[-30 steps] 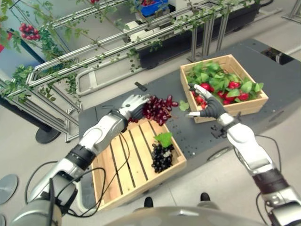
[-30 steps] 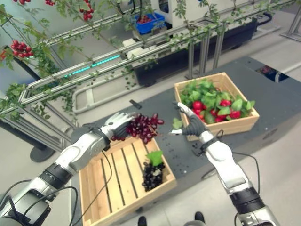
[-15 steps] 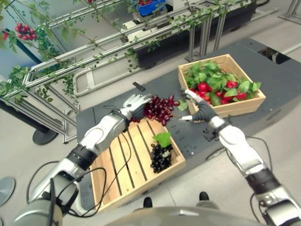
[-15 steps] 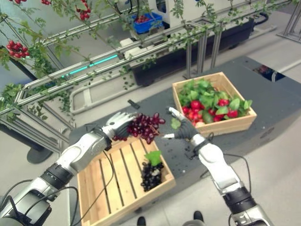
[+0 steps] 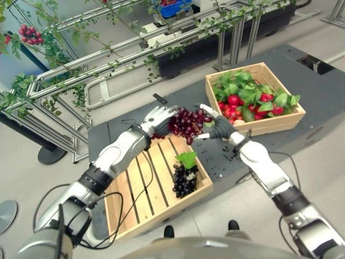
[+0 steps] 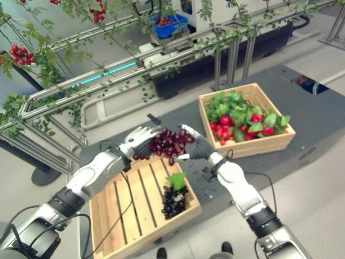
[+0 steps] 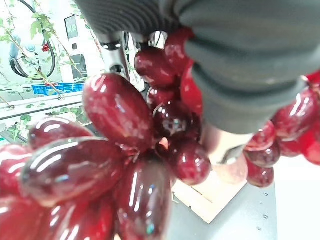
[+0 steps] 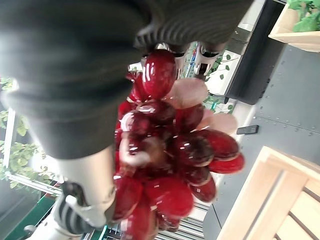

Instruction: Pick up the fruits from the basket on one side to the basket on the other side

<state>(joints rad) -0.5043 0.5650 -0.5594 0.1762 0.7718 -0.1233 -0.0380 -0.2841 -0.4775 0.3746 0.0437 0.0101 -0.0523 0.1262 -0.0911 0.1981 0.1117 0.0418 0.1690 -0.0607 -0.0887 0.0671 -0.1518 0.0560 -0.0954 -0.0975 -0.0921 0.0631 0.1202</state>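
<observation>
Two robot hands meet at one red grape bunch point(image 5: 186, 121), raised over the slatted crate's point(image 5: 141, 190) far edge.
Left robot hand point(image 5: 157, 117) grips it; right robot hand point(image 5: 212, 125) spreads alongside, seemingly touching. Right wrist view adds the desk point(image 8: 287, 107) beneath.

2 head views looking down from above, sharing both crates, 2 wrist views very close on red grapes point(image 7: 115, 150)
</observation>
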